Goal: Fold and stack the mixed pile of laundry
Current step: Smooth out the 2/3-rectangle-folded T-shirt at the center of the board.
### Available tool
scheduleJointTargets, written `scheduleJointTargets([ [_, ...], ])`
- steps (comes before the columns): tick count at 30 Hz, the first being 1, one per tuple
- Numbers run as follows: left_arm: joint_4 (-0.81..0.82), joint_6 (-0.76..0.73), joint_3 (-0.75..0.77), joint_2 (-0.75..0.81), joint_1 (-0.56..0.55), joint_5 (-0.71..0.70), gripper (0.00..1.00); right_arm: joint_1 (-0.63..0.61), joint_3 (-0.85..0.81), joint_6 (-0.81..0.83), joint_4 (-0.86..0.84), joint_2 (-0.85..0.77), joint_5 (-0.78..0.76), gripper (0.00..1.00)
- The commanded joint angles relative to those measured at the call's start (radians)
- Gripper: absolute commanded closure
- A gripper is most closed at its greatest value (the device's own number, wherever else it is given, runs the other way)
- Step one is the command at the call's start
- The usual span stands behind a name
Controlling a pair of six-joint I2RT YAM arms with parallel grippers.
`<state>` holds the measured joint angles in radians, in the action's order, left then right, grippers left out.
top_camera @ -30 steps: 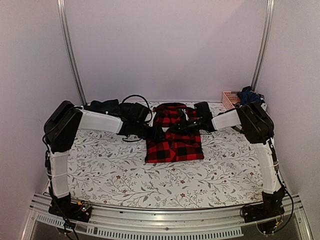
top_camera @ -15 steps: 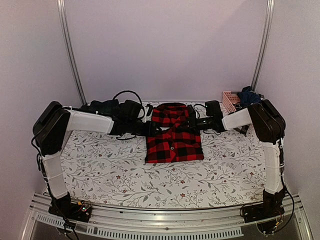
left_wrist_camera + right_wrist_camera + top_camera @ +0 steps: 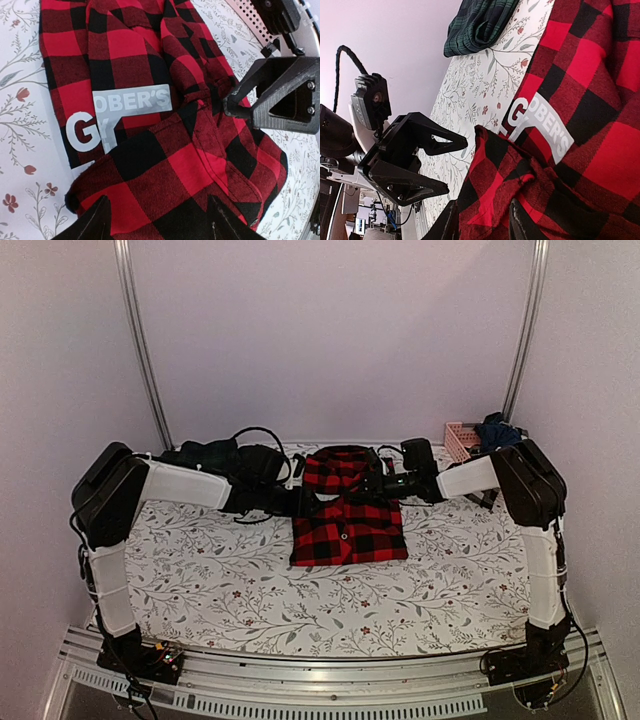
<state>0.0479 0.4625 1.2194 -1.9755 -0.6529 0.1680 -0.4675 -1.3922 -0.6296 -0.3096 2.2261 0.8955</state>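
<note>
The red-and-black checked flannel shirt lies folded in the middle of the table, its grey lettered label facing up. My left gripper reaches in from the left and is open, its fingers spread over a raised fold of the shirt. From the right, my right gripper stands open, and a bunched fold of the shirt lies loose between its fingers. A dark green tartan piece is heaped at the back left. Dark navy clothes sit on the basket.
The pink slatted basket stands at the back right corner. The white leaf-patterned cloth covers the table. Black cables loop above the left wrist. The two grippers face each other closely across the shirt's upper part.
My right jaws were shut on the shirt and have parted. The left jaws widened a little. Both arms drew outward, then eased back in, and the shirt's top fold now lies down.
</note>
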Motion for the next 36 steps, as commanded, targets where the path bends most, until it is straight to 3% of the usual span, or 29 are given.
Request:
scheduleJointTargets([
  [1,0.020,0.005,0.016,-0.011,0.011,0.002,0.36,-0.017,-0.066,0.027,0.080,0.060,-0.022,0.67],
  [8,0.014,-0.004,0.021,-0.003,0.012,0.004,0.36,-0.050,-0.154,0.104,0.251,0.106,-0.130,0.64],
  [12,0.015,-0.003,0.023,-0.003,0.013,0.003,0.36,-0.063,-0.170,0.118,0.240,0.123,-0.101,0.70],
  [15,0.014,-0.004,0.023,-0.005,0.013,0.003,0.36,-0.064,-0.169,0.111,0.221,0.121,-0.086,0.92],
  [17,0.014,-0.004,0.021,0.000,0.013,0.001,0.35,-0.063,-0.158,0.114,0.213,0.107,-0.087,1.00],
  [26,0.015,-0.006,-0.009,0.035,0.026,-0.025,0.35,0.001,-0.004,0.128,0.149,-0.060,-0.153,1.00],
  [36,0.013,0.020,-0.001,-0.009,0.043,-0.026,0.32,0.016,-0.036,0.124,0.142,0.028,-0.137,0.99],
])
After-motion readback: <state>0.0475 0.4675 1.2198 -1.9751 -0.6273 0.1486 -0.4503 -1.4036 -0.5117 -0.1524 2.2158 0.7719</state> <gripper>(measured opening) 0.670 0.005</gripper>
